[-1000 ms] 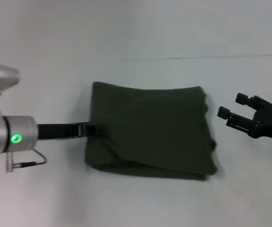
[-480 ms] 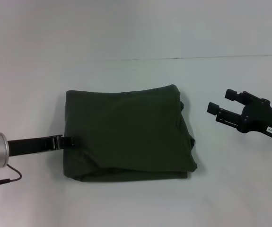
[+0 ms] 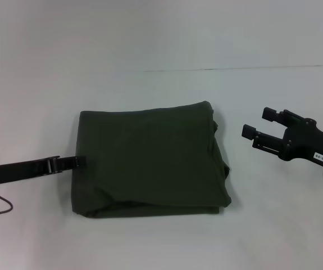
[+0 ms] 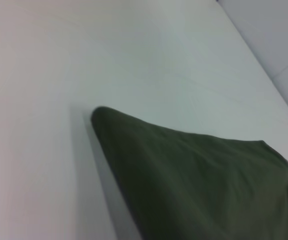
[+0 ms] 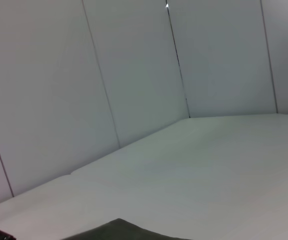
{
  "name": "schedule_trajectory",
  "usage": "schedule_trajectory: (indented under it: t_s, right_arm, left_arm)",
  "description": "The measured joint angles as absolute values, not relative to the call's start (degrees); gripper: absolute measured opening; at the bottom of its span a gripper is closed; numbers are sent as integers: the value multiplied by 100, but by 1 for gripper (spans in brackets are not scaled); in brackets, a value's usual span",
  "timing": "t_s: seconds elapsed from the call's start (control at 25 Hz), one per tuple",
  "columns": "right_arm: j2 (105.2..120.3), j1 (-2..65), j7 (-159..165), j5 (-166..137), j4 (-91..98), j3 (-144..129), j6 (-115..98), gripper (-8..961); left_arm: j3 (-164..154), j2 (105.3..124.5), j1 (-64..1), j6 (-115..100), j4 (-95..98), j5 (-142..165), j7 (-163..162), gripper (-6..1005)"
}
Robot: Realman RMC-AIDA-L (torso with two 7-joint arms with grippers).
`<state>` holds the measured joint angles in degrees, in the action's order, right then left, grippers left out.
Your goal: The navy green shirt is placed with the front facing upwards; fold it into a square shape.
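Reaching in from the left edge of the head view, the left gripper [image 3: 77, 161] has its thin black fingers slightly apart at the left border of the folded dark olive-green cotton shirt [image 3: 150, 160]. This shirt lies as a rough square in the middle of the white table [image 3: 161, 50]. At the right edge, the black right gripper [image 3: 260, 125] has its fingers spread apart with nothing between them, a little away from the shirt.

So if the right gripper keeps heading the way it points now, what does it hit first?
Probably the navy green shirt: the right gripper, open, points at its right edge. Its height above the table is unclear.
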<state>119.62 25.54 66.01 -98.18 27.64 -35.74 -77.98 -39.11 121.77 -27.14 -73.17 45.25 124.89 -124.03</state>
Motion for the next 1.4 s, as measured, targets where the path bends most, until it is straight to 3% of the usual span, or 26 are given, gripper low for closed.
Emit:
schedule_trajectory:
  t_s: [0.08,0.2,0.4,0.84,1.0,1.2,1.4]
  right_arm:
    - [11962,2549,6596,-9817,2783,-3585,-7843,850]
    - [11959,2538,6552,-9817,2795,-3596,-7943,851]
    - [11953,2547,6424,-9817,2816,-3686,-8235,856]
    - [12005,2723,5864,-9808,2932,-5200,-8836,920]
    - [12027,2831,5745,-9756,2883,-5951,-8881,922]
    - [12055,2952,5634,-9480,2639,-6419,-8920,921]
    - [12062,2975,5581,-9296,2586,-6697,-8922,919]
  left_arm:
    - [-3906,12174,-2700,-7303,4631,12548,-12308,279]
    - [-3830,12172,-2692,-7328,4849,12592,-12148,510]
    - [-3555,12151,-2737,-7970,5175,12147,-11049,747]
    - [-3125,12025,-2853,-10486,5075,11744,-8815,949]
    - [-2572,12001,-2639,-11034,4816,11785,-8019,962]
    - [-2197,12157,-2156,-11164,4772,11779,-7405,957]
    - [-2239,12193,-2074,-11264,4773,12127,-7326,949]
